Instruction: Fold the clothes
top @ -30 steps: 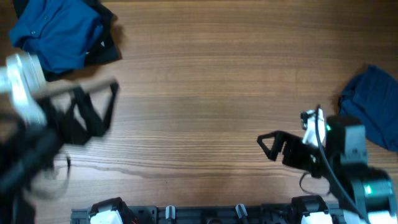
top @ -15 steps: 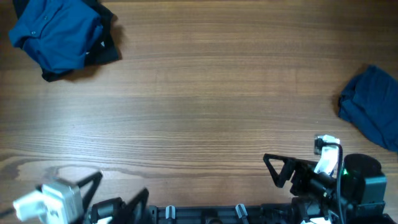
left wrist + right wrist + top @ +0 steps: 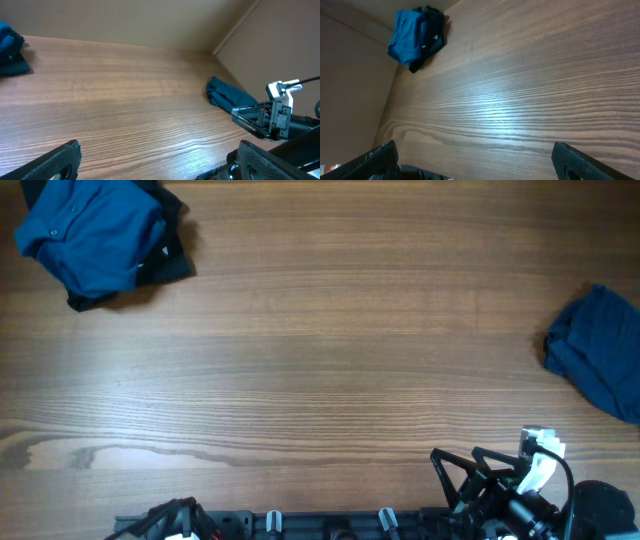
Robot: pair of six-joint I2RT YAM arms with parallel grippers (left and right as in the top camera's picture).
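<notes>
Covering almost every view is the bench (image 3: pixel 330 330), a flat brown wooden top with long wavy grain lines and a soft shine. Its edges run out of the overhead view, so its full shape cannot be seen.

At the far left corner of the bench lies a mid-blue shirt (image 3: pixel 90 235). It is soft, crumpled and bunched into a heap. A black cloth (image 3: pixel 172 262) pokes out from under its right side, and how much of it is hidden below I cannot tell. The top of the heap is cut off.

At the right edge of the bench sits a darker blue garment (image 3: pixel 600 350), a wrinkled lump that is partly cut off too. Neither one is folded, and they are well apart.

By the near edge, on the right, is the right gripper (image 3: pixel 458 470). It is black, with thin fingers shaped like triangles. They are spread wide with nothing between them, and much of its arm is cut off.

Its own camera best shows the left gripper (image 3: pixel 157 147). Two dark, rough finger ends sit in the bottom corners, wide apart and empty, above bare wood.
</notes>
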